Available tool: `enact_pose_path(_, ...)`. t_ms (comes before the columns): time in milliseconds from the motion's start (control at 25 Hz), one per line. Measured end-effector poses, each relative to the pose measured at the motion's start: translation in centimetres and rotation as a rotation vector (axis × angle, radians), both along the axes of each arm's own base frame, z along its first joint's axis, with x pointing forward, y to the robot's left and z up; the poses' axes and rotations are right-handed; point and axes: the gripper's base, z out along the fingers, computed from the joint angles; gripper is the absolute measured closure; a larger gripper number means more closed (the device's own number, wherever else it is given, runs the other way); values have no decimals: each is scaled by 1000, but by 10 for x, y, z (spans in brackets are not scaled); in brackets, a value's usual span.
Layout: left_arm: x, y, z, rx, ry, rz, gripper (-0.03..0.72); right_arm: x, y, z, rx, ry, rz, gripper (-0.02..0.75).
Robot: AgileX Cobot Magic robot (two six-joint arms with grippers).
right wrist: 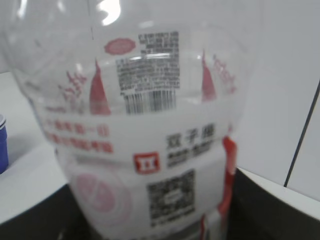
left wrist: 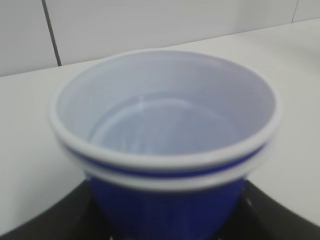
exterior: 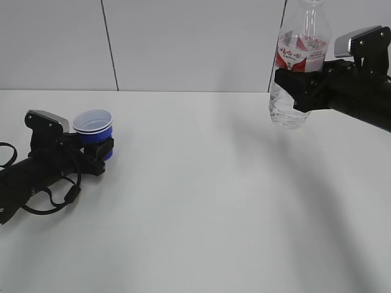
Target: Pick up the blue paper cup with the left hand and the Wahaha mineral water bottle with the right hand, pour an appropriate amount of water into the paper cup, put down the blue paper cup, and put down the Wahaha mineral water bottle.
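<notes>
On the white table point(exterior: 201, 201), at its left side, the left hand point(exterior: 98, 149), a black two-finger gripper on a thick black arm with looping cables, lies low and nearly level, its grey wrist plate facing up. Its fingers pinch the lower body of the blue paper cup point(exterior: 95, 129), a small tapered royal-blue cup with a white inside and doubled white rim. The cup stands upright at table level; the left wrist view shows its inside point(left wrist: 165, 120) white, and whether any water is in it I cannot tell. Far to the right of the cup and well above the table, the right hand point(exterior: 305, 88) reaches in level from the right edge. Its fingers clamp the Wahaha mineral water bottle point(exterior: 299, 61), tall clear ribbed plastic with a red-and-white label, held upright in the air, partly filled.
</notes>
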Motion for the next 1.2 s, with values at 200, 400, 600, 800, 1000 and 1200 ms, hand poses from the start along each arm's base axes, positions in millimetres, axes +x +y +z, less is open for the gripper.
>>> enact_pose_path(200, 0, -2, 0, -1, 0, 2, 265, 0, 0, 0, -1, 0, 2, 337)
enact_pose_path(400, -1, -4, -1, 1, 7, 0, 199, 0, 0, 0, -1, 0, 2, 337)
enact_pose_path(600, -1, -3, -3, 8, 21, 1, 104, 0, 0, 0, -1, 0, 2, 337)
enact_pose_path(800, -1, -4, -3, 9, 22, 0, 88, 0, 0, 0, -3, 0, 3, 337)
enact_pose_path(1000, -2, -4, -3, 10, 24, -2, 95, 0, 0, 0, -5, 0, 6, 337)
enact_pose_path(1200, -14, -2, -9, 15, 67, -2, 99, 0, 1, 0, -7, 0, 8, 337)
